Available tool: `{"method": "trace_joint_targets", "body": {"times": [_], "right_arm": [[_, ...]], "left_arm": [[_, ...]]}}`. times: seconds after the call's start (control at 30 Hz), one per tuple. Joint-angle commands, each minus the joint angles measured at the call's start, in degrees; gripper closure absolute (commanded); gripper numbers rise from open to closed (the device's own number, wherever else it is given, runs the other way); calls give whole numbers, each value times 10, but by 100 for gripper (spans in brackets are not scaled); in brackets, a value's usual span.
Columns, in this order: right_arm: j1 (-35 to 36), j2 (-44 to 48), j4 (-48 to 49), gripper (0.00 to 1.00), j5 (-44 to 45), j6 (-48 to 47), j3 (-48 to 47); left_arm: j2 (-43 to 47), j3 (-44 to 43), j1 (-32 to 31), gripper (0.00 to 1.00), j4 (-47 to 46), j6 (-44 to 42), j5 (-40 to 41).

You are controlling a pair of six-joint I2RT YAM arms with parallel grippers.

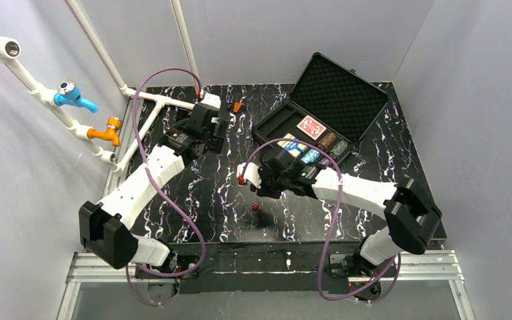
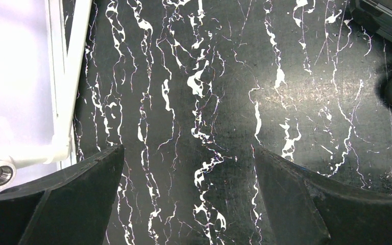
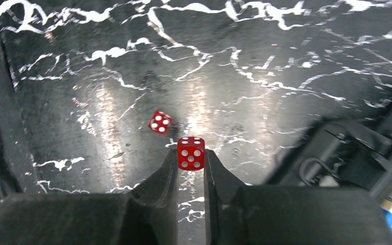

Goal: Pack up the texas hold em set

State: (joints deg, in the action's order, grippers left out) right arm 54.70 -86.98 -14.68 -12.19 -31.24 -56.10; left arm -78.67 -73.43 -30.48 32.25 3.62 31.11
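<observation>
Case (image 1: 271,125) diagonal, lid (image 1: 341,90) open rearward

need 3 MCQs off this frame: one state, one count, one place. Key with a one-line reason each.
1. The case lid is: A open; B shut; C missing.
2. Dice in the right wrist view: A one; B two; C four.
3. The loose die lies: A in the case; B on the table; C on the lid.

Key:
1 A, the lid's foam lining is exposed behind the tray.
2 B, the pinched die sits in the right claw, with the loose die beyond it.
3 B, it rests on the marbled surface, clear of the claw.
</observation>
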Motion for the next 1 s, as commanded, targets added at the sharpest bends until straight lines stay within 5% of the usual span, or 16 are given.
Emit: {"method": "trace_joint_targets", "body": {"times": [0.0,0.97], "right_arm": [[-2,46,54,99,83,44,0],[-130,89,62,99,351,268,-35]], "left_arm": [[5,0,3,1,12,2,1],[3,-1,3,1,13,3,-11]]}}
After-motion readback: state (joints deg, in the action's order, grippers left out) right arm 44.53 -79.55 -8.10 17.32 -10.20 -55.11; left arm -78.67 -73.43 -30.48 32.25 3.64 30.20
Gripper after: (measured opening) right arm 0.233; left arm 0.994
